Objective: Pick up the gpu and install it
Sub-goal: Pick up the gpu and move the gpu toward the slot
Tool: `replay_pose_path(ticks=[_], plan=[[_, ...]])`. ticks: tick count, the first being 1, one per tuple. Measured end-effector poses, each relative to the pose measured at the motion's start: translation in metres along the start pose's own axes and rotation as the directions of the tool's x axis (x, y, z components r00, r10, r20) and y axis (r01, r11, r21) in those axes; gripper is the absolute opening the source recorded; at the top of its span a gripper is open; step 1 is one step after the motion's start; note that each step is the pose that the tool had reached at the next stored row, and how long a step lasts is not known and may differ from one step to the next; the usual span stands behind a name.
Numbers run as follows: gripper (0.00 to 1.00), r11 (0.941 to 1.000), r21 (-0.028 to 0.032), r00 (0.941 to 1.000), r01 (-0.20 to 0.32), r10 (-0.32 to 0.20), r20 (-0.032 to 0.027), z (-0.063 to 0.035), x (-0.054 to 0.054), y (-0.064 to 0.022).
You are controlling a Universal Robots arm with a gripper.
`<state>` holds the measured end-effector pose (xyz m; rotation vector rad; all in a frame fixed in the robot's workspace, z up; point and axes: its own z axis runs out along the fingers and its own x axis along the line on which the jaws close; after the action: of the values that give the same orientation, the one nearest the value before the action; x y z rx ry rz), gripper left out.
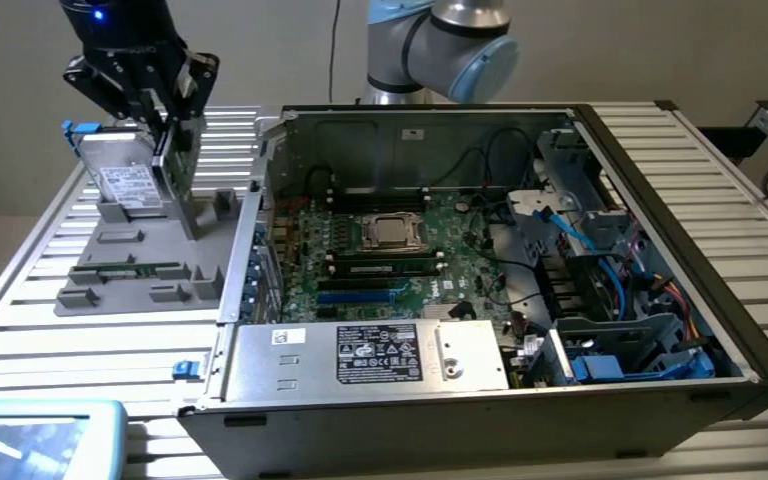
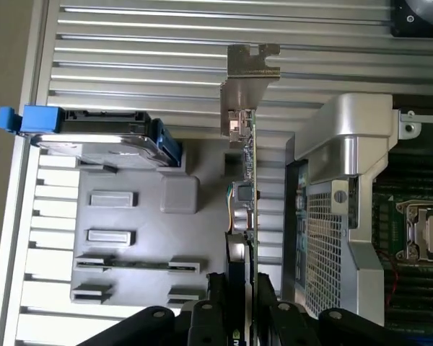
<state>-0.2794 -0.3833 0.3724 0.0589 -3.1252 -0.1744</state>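
Slats of pale aluminium make up the table (image 1: pixel 91 345), with a plain grey wall behind. Beside the open computer case (image 1: pixel 704 250), over the grey parts holder (image 1: pixel 131 265), the gripper (image 1: pixel 164 105) is clamped on the gpu (image 2: pixel 250 166), held on edge.

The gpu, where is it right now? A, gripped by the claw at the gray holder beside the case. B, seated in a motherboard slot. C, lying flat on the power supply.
A: the gpu stands edge-on, clamped in the claw at the gray holder, outside the computer case.
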Motion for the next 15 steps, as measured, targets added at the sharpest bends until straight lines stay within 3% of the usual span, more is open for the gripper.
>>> replay_pose_path(ticks=[6,11,15], plan=[[0.28,1.0000,-0.0001,1.0000,0.000,0.000,-0.0035,-0.0275,-0.018,-0.0003],[0.28,1.0000,-0.0005,0.9999,-0.002,0.002,-0.0148,-0.0458,-0.036,-0.0008],[0.28,1.0000,-0.0009,0.9998,-0.002,0.002,-0.0218,-0.0530,-0.053,-0.0016]])
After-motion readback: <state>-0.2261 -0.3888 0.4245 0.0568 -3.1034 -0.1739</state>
